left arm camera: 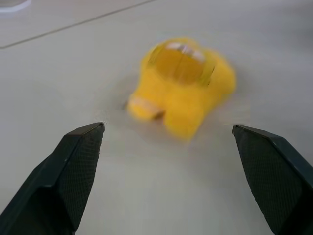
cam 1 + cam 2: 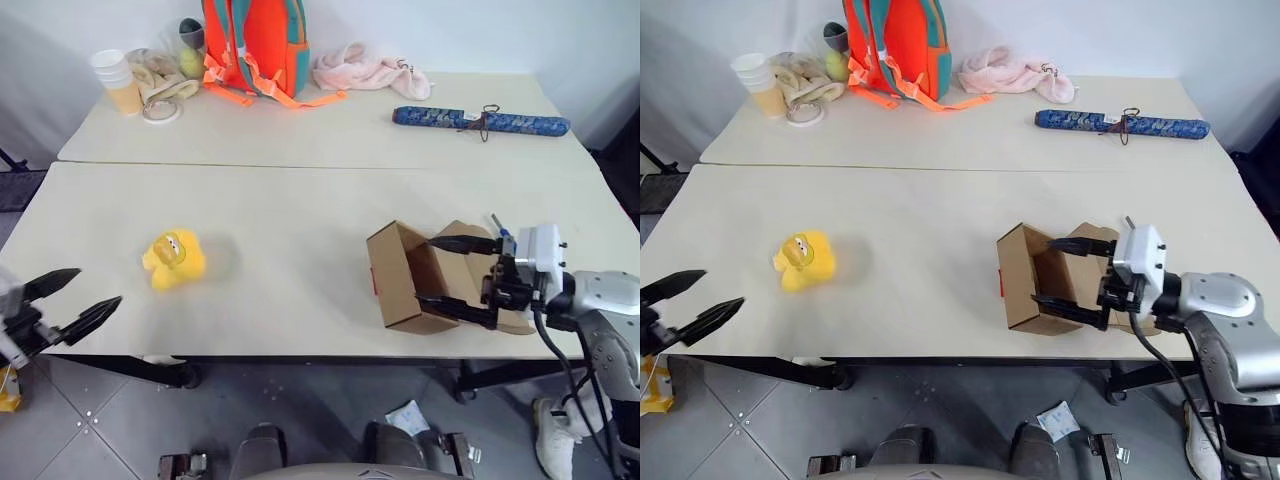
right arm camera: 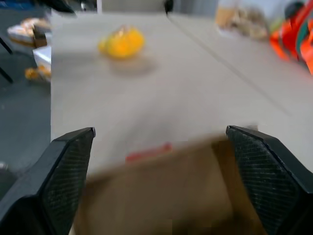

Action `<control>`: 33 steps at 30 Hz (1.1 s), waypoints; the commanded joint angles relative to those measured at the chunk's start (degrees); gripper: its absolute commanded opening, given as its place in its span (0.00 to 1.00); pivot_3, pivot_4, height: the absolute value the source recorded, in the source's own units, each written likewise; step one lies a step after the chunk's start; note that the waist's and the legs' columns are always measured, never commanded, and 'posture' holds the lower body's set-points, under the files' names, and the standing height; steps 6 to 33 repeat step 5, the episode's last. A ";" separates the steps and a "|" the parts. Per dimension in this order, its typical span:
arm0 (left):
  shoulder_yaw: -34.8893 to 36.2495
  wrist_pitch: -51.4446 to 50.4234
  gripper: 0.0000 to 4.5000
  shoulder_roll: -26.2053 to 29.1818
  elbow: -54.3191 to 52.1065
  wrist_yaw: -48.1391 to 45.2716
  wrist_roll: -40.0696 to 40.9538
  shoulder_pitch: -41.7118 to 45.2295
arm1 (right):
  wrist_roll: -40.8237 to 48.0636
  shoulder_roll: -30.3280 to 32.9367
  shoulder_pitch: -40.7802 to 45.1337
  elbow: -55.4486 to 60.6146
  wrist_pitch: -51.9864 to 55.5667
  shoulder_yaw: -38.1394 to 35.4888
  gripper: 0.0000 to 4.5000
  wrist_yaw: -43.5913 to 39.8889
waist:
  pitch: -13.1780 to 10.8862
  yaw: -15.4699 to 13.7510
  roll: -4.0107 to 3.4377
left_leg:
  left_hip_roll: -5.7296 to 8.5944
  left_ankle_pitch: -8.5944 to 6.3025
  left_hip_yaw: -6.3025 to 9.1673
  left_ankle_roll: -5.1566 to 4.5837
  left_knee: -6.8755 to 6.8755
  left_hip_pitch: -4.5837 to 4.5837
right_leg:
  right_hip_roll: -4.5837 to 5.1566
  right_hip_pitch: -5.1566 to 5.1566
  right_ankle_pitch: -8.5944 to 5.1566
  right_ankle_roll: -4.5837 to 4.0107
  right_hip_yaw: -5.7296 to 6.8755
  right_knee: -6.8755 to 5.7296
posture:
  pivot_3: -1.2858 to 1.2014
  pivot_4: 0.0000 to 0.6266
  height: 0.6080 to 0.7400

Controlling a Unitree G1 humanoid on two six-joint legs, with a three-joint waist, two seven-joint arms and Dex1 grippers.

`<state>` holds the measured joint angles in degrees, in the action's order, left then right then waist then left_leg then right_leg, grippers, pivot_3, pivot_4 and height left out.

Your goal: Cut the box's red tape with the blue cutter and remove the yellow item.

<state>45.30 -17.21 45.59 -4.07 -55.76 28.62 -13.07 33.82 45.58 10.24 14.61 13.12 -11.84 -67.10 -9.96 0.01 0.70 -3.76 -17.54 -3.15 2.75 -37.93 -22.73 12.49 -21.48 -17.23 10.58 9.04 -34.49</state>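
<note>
Left eye view puts the yellow item [image 2: 175, 259] on the surface, just far-right of the left claw [image 2: 78, 297], which hangs apart and empty off the near-left edge. Right wrist view has the right claw [image 3: 159, 134] apart, its fingers straddling the open box [image 3: 166, 191].
</note>
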 commanded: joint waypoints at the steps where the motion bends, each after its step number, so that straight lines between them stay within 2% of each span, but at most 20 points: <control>1: 2.14 1.59 0.99 -1.37 -4.49 0.41 0.61 -3.56 | -0.23 0.64 -1.85 1.08 -2.86 -2.89 1.00 -0.61 | 0.00 -0.17 0.00 | 0.00 0.00 -0.01 0.00 -0.03 0.01 | 0.00 0.02 0.00 0.00 -0.01 0.00 | 0.52 0.24 1.00; 5: 2.98 3.35 0.99 -3.01 -4.90 2.14 -0.55 -6.61 | -0.26 0.63 -4.77 1.73 -3.88 -5.59 1.00 0.48 | 0.00 -0.21 0.01 | -0.02 0.00 -0.03 0.00 -0.10 0.01 | 0.00 0.03 -0.01 -0.02 -0.04 0.00 | 0.52 0.24 1.00; 33: 2.98 3.35 0.99 -3.01 -4.90 2.14 -0.55 -6.61 | -0.26 0.63 -4.77 1.73 -3.88 -5.59 1.00 0.48 | 0.00 -0.21 0.01 | -0.02 0.00 -0.03 0.00 -0.10 0.01 | 0.00 0.03 -0.01 -0.02 -0.04 0.00 | 0.52 0.24 1.00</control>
